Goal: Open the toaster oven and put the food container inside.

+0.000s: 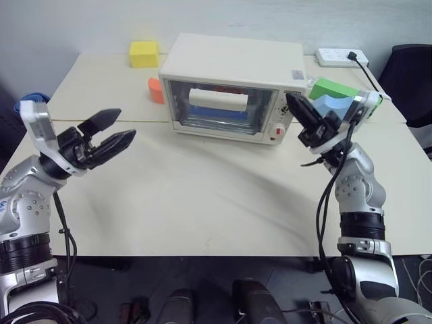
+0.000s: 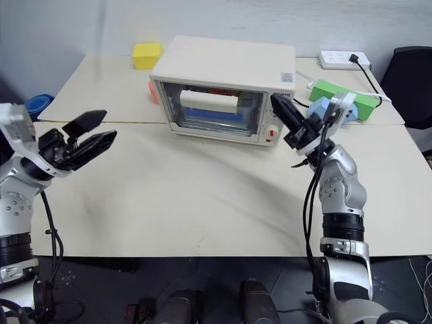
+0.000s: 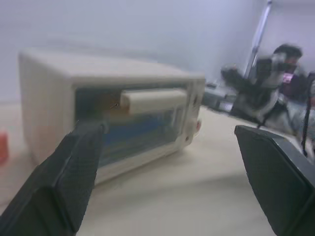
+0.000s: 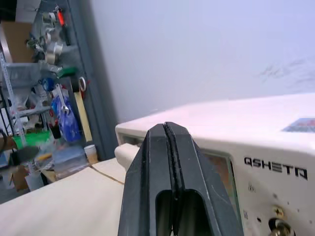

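jaws spread on left gripper (image 1: 113,130), pressed together on right gripper (image 1: 295,108); toaster oven (image 1: 233,88) door closed, so hook the bar handle (image 1: 217,100) squarely.

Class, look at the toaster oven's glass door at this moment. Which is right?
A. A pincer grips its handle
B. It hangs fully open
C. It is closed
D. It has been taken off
C. The toaster oven has its glass door shut flat against the front, and both pincers, left and right, are clear of its handle.

Cream-white oven (image 1: 233,64), red button (image 1: 277,131); yellow cube (image 1: 144,53) behind it, green box (image 1: 332,88) alongside.
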{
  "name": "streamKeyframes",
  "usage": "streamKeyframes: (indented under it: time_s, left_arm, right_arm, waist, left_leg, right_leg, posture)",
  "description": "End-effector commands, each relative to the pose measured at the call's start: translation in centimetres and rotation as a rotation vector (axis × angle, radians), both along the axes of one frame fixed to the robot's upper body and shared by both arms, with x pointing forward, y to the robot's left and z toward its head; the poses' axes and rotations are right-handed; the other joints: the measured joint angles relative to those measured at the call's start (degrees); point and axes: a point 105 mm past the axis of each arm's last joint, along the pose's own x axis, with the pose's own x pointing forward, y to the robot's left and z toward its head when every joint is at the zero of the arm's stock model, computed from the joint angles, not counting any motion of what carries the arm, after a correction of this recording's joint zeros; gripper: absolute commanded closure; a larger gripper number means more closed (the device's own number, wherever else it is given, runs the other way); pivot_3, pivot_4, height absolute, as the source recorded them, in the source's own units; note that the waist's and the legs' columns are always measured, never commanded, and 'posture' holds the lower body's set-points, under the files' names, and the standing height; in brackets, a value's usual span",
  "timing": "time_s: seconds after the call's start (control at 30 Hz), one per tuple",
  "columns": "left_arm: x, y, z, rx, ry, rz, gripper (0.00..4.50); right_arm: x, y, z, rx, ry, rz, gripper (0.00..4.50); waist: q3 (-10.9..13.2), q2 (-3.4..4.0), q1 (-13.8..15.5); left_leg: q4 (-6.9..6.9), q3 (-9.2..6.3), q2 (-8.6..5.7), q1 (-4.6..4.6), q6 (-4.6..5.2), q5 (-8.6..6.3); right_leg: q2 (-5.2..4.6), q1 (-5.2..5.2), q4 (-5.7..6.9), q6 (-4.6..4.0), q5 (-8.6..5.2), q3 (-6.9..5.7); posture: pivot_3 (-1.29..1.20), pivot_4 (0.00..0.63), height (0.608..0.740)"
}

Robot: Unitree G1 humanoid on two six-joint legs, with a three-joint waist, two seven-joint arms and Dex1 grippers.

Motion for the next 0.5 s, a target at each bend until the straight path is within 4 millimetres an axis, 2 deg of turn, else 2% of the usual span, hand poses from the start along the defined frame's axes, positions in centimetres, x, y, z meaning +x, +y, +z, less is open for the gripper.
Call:
streamKeyframes:
  time_s: [0.03,0.1,0.13,0.2,0.23,0.3,0.33,0.43,0.5]
  left_arm:
    - [-0.1,1.4,-1.6,0.190,-0.033,0.068,0.00]
    - [-0.5,2.6,-3.0,0.342,-0.096,0.114,0.00]
    - [-0.6,3.1,-3.6,0.392,-0.103,0.128,0.00]
    - [-2.0,3.7,-5.2,0.434,-0.050,0.100,0.00]
    - [-2.5,3.7,-5.6,0.441,-0.035,0.085,0.00]
    - [-3.7,3.6,-7.0,0.469,0.002,0.069,0.00]
    - [-4.1,3.7,-7.5,0.483,0.015,0.071,0.00]
    - [-4.7,3.1,-8.2,0.445,0.049,0.091,0.00]
    - [-4.9,2.4,-8.1,0.420,0.044,0.091,0.00]
  right_arm:
    - [-1.9,0.1,-1.0,-0.202,-0.028,0.037,3.93]
    - [-4.3,0.1,-4.4,-0.484,-0.047,0.082,3.28]
    - [-5.2,0.1,-5.7,-0.574,-0.045,0.113,2.78]
    - [-7.2,-0.7,-8.3,-0.669,-0.017,0.153,2.24]
    - [-7.8,-0.9,-8.9,-0.685,-0.006,0.161,2.07]
    - [-9.4,-1.2,-10.5,-0.733,-0.006,0.198,1.36]
    - [-9.8,-1.2,-10.9,-0.744,-0.006,0.207,1.14]
    - [-10.4,-1.3,-11.8,-0.759,-0.024,0.203,0.09]
    - [-10.5,-1.5,-12.4,-0.766,-0.027,0.199,0.03]
  waist:
    - [0.00,0.00,0.11]
    - [0.00,0.00,0.54]
    - [0.00,0.00,0.64]
    - [0.00,0.00,0.74]
    - [0.00,0.00,0.75]
    - [0.00,0.00,0.36]
    - [0.00,0.00,0.16]
    - [0.00,-0.01,0.02]
    - [0.01,0.01,0.13]
  left_leg:
    - [-0.01,0.01,-0.01,-0.04,0.02,-0.01]
    - [-0.03,0.00,-0.03,-0.07,0.09,-0.06]
    - [-0.05,0.00,-0.09,-0.11,0.14,-0.09]
    - [-0.08,0.02,-0.08,-0.11,0.19,-0.16]
    - [-0.10,0.05,-0.09,-0.11,0.26,-0.20]
    - [-0.10,0.16,-0.09,-0.11,0.36,-0.28]
    - [-0.08,0.18,-0.09,-0.11,0.39,-0.30]
    - [-0.06,0.19,-0.04,0.05,0.69,-0.47]
    - [-0.06,0.14,-0.01,0.15,0.66,-0.44]
  right_leg:
    - [-0.01,-0.01,-0.03,0.00,0.00,0.01]
    - [-0.04,0.00,-0.09,0.00,0.00,0.01]
    - [-0.10,-0.01,-0.37,0.00,0.00,-0.01]
    - [-0.07,0.03,-0.53,0.00,0.00,0.00]
    - [-0.09,0.04,-0.49,0.01,0.00,0.03]
    - [-0.12,0.04,-0.50,0.03,0.01,0.11]
    - [-0.14,0.06,-0.53,0.04,0.02,0.12]
    - [-0.14,0.19,-0.65,0.04,0.02,0.14]
    - [-0.14,0.27,-0.63,0.05,0.03,0.10]
  posture:
    - [0.00,0.150,0.740]
    - [0.00,0.150,0.740]
    - [0.00,0.150,0.740]
    - [0.00,0.150,0.740]
    - [0.00,0.150,0.740]
    - [0.00,0.150,0.740]
    - [0.00,0.150,0.740]
    - [0.00,0.150,0.740]
    - [0.00,0.150,0.740]
